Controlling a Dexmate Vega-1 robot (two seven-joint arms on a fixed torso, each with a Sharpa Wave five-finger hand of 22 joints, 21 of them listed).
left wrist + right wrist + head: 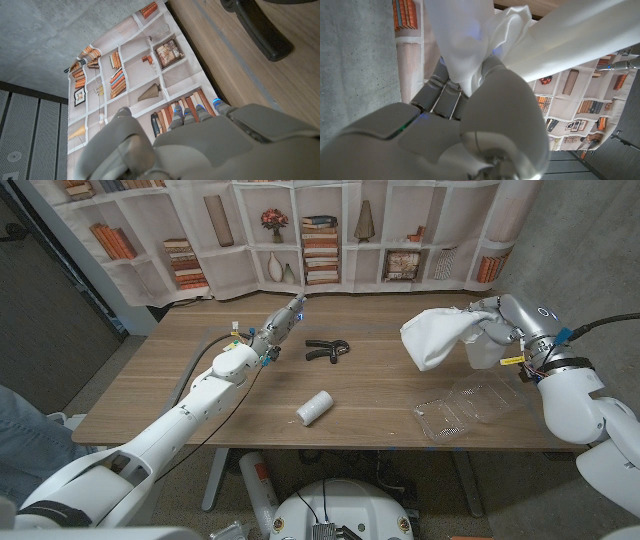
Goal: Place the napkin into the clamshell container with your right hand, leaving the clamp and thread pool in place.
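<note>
Clearance across the wooden table (370, 395) was widest through its middle, where only the white thread spool (314, 408) lay on its side near the front edge and the black clamp (324, 350) lay farther back, the two well apart. The clear clamshell container (468, 407) sat open at the table's front right corner, its tray close to the front edge and its lid half toward the right edge. Bare tabletop separated the container from the spool. The right hand (492, 323) was raised above the right side of the table, behind and above the container, with the forearm entering from the right edge of the head view. It gripped the white napkin (432, 338) at one bunched end; the rest of the cloth hung toward the table's middle, off the surface and not in the container. In the right wrist view the fingers (445, 95) were closed around the gathered cloth (470, 45), which spread out past them. The left arm reached diagonally from the lower left corner toward the back of the table, and the left hand (281, 323) was held out beside the clamp, apart from it, with fingers extended and nothing in them. The left wrist view showed the back of that hand (225, 145) with the clamp (260, 30) on the wood past it.
</note>
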